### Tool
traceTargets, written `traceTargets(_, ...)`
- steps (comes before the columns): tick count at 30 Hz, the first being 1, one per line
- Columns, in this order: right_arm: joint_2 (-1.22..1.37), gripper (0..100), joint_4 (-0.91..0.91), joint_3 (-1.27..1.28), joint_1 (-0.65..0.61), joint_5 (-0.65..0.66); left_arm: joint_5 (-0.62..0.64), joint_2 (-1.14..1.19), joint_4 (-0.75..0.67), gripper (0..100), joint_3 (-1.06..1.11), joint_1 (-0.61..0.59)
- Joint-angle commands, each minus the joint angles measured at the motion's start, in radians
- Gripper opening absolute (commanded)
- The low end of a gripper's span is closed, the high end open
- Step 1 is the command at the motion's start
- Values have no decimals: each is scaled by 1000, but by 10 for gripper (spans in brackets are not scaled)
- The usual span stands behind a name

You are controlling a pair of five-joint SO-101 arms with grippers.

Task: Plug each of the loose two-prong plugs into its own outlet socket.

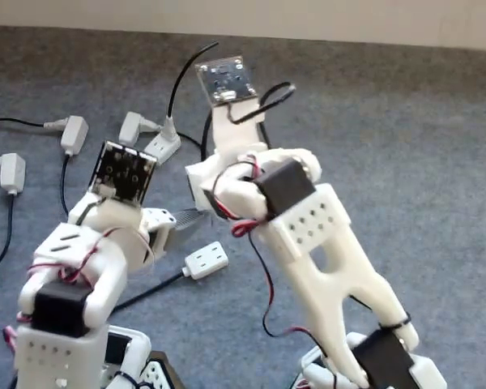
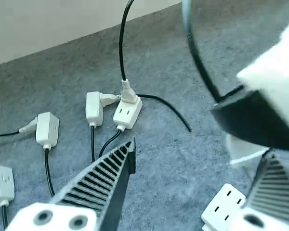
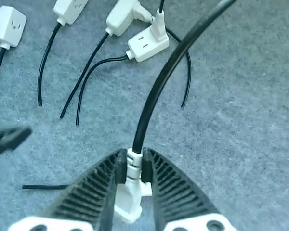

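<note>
My right gripper [image 3: 133,153] is shut on a white two-prong plug [image 3: 128,192], held above the carpet, its black cable [image 3: 173,72] running away from the jaws. My left gripper [image 2: 200,151] stands open with nothing between its ribbed fingers [image 2: 103,185]. A white outlet socket [image 2: 221,208] lies just beside one of them, also seen in the high view as the loose socket [image 1: 205,259] between the two arms. Farther off, a socket [image 3: 147,45] has a plug [image 3: 159,21] in it.
Three more white sockets with black cords lie on the grey carpet at the far left [image 1: 73,134] [image 1: 12,172] [image 1: 134,128]. The right arm [image 1: 308,235] crosses the middle of the high view. Black cords [image 3: 79,91] trail over the carpet.
</note>
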Motion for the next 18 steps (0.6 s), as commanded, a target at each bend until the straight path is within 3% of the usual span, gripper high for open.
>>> traceTargets(1,-130,5,12,-8,12,-6,8,-10,-94,380,71,-22)
traceTargets(12,-173,5,76,99,22,58,8,-15,-91,380,76,-25)
traceTargets(18,-177,5,50,179,116,100,-15,-16,-91,380,76,-27)
